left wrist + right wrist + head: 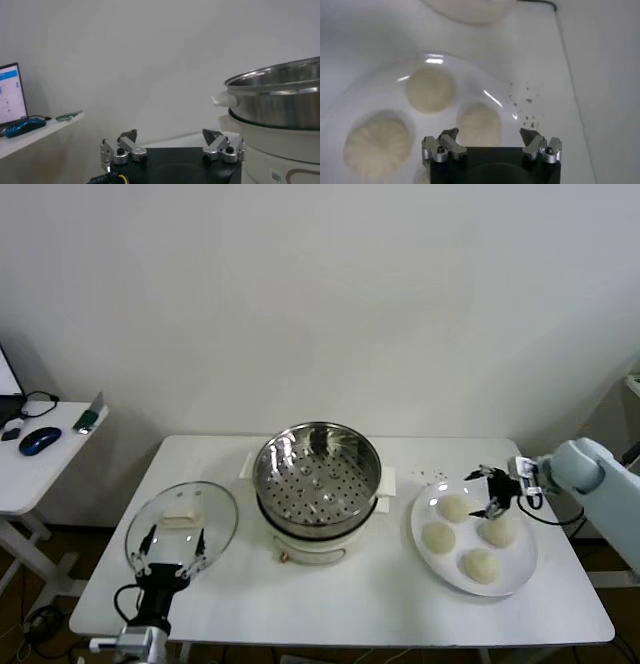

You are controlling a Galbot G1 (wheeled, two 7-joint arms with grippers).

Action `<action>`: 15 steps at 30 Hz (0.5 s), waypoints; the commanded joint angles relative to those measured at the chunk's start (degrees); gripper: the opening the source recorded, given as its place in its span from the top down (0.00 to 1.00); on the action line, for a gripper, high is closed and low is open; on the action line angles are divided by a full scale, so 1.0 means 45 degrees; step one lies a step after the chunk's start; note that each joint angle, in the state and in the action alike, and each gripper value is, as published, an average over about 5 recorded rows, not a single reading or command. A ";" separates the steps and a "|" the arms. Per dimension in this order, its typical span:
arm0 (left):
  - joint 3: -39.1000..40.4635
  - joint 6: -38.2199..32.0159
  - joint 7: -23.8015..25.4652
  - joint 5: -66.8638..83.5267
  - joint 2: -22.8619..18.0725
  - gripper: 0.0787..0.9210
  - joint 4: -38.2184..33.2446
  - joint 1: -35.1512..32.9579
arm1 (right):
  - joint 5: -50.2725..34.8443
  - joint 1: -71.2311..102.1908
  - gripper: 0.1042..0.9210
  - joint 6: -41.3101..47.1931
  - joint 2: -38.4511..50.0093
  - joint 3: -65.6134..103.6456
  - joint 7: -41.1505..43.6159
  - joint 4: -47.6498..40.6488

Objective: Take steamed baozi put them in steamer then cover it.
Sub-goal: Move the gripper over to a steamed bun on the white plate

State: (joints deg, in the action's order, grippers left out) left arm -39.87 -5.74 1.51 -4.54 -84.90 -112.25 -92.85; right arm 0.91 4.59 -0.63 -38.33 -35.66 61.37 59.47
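Observation:
Several cream-white baozi lie on a white plate at the table's right; one of them sits just under my right gripper. The right wrist view has that baozi below and between the open fingers of the right gripper, with nothing gripped. The steel steamer stands uncovered in the middle, its perforated tray bare. The glass cover lies flat to the steamer's left. My left gripper hangs open at the cover's near edge; from the left wrist, that gripper faces the back wall, with the steamer off to the right.
A small side table with a blue mouse stands left of the main table. Dark crumbs dot the tabletop beside the plate. A wall closes off the back.

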 commanded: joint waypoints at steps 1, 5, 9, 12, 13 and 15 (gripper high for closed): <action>0.0006 0.0110 -0.0064 -0.0032 -0.0023 0.12 0.0057 0.0092 | -0.0185 -0.3276 0.12 -0.0060 -0.0800 -0.4462 0.0956 -0.1774; 0.0010 0.0164 -0.0119 -0.0056 -0.0077 0.12 0.0100 0.0173 | -0.0435 -0.3094 0.12 0.0116 -0.1663 -0.4753 0.0858 -0.2280; -0.0022 0.0187 -0.0142 -0.0076 -0.0049 0.12 0.0141 0.0192 | -0.0402 -0.2849 0.12 0.0112 -0.2260 -0.4770 0.0835 -0.2818; -0.0061 0.0187 -0.0154 -0.0068 -0.0010 0.12 0.0202 0.0212 | -0.0259 -0.2598 0.12 0.0119 -0.2534 -0.4609 0.0796 -0.3071; -0.0074 0.0187 -0.0157 -0.0065 0.0002 0.12 0.0226 0.0221 | -0.0168 -0.2518 0.12 0.0111 -0.2615 -0.4551 0.0785 -0.3141; -0.0088 0.0184 -0.0162 -0.0058 0.0021 0.12 0.0266 0.0241 | 0.0014 -0.2369 0.12 0.0085 -0.2766 -0.4430 0.0755 -0.3301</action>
State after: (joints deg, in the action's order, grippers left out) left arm -40.23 -5.07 0.86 -4.78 -84.88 -111.19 -91.86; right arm 0.93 -3.49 -0.51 -47.85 -50.77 63.66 48.02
